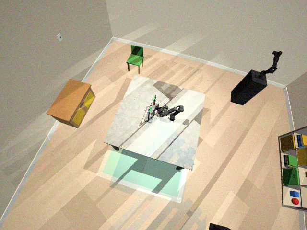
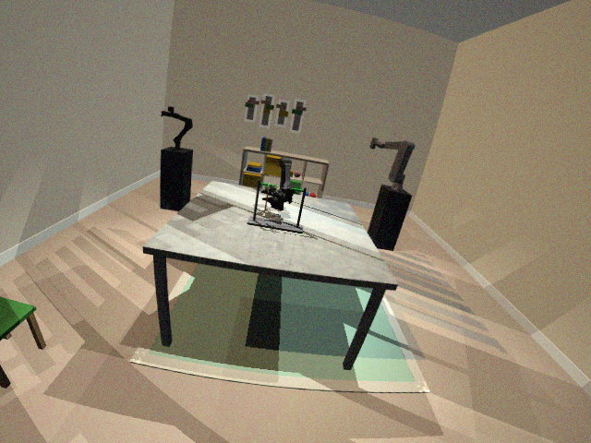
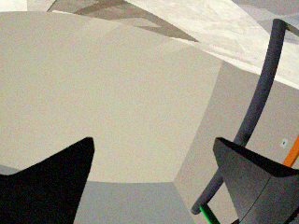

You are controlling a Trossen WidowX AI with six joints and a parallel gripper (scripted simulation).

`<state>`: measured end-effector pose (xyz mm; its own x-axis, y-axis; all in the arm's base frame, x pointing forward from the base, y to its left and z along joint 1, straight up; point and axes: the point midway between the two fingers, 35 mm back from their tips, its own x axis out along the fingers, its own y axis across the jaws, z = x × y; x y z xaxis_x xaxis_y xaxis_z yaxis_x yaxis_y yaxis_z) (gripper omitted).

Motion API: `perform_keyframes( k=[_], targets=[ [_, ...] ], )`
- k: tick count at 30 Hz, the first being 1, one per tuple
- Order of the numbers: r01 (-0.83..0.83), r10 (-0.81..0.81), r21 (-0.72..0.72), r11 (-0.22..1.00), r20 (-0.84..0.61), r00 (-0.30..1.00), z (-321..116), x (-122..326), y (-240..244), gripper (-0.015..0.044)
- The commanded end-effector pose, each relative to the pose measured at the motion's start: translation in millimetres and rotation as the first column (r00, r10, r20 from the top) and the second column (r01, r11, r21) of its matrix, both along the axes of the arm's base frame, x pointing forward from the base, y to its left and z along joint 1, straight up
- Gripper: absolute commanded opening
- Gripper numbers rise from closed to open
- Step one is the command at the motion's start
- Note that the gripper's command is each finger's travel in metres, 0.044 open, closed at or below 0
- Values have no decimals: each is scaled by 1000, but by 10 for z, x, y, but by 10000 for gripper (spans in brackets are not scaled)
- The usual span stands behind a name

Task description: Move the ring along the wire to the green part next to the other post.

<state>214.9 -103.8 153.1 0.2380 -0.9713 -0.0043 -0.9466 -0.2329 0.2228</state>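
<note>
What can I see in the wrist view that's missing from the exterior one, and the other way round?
Only the wrist view: a small wall plate, and the gap between the gripper's spread fingers seen close up, with nothing held there.

Only the exterior view: the table's dark legs, four framed pictures on the wall and two black pedestals, each carrying another arm.

Both: the gripper, a dark post, part of the wire's green and something orange, likely the handle.
</note>
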Motion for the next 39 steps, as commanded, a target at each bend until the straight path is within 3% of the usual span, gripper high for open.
perform_keyframes(
  k=[1,9,17,26,32,39],
  targets=[
    [-4,4,3,1000,5,1000,-1,6,2,374],
    [-118,84,144,983,223,971,-98,156,-54,164],
    [-295,34,378,878,565,824,-304,275,-215,160],
    [-512,-244,563,649,792,561,-492,339,-278,160],
    [-667,-536,610,427,765,357,-581,341,-248,160],
    [-815,-840,557,161,510,183,-622,294,-144,160]
  ],
)
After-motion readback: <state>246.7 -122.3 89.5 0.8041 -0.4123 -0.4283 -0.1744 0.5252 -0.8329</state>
